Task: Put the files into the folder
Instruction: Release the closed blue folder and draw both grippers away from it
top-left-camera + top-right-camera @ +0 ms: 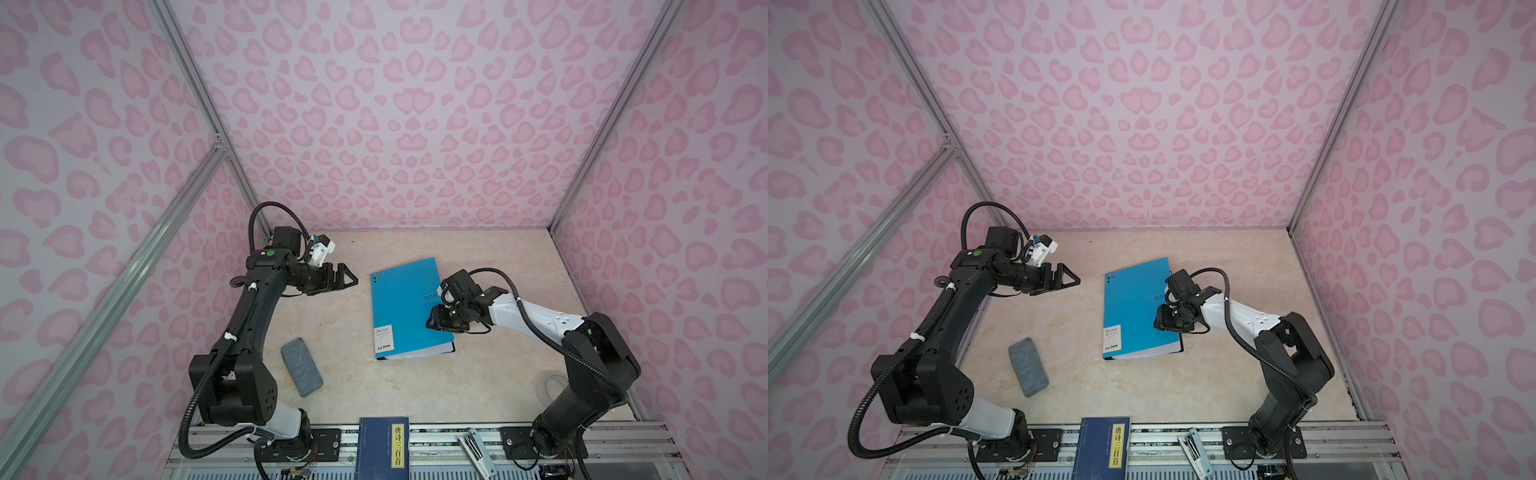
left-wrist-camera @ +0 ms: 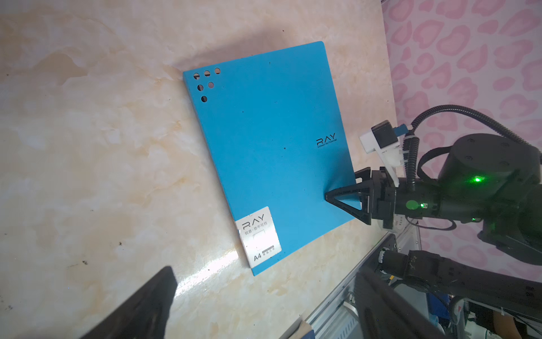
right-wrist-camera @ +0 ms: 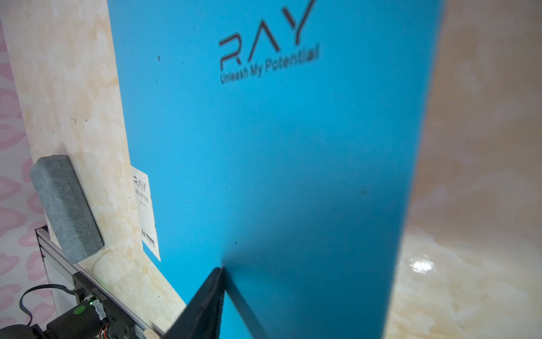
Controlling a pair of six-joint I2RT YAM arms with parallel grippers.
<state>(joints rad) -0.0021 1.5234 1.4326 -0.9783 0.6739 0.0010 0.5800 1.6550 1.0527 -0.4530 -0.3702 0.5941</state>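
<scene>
Blue RAY folder (image 1: 405, 307), closed, mid-table — right gripper (image 1: 432, 322) at its 3 o'clock edge, grip unclear; left gripper (image 1: 351, 279) spread, apart at 10 o'clock.

One folder (image 1: 405, 307), one book (image 1: 376, 449), one block (image 1: 301, 367)

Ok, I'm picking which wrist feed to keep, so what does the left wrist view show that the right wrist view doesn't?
Only the left wrist view: the whole cover of the folder, the punched holes in one corner, and the right tool seen from the side at the cover's edge.
Only the right wrist view: the grey block lying on the table beside the folder.
Both: the blue cover, its RAY mark, the white corner label and the marbled table.
</scene>
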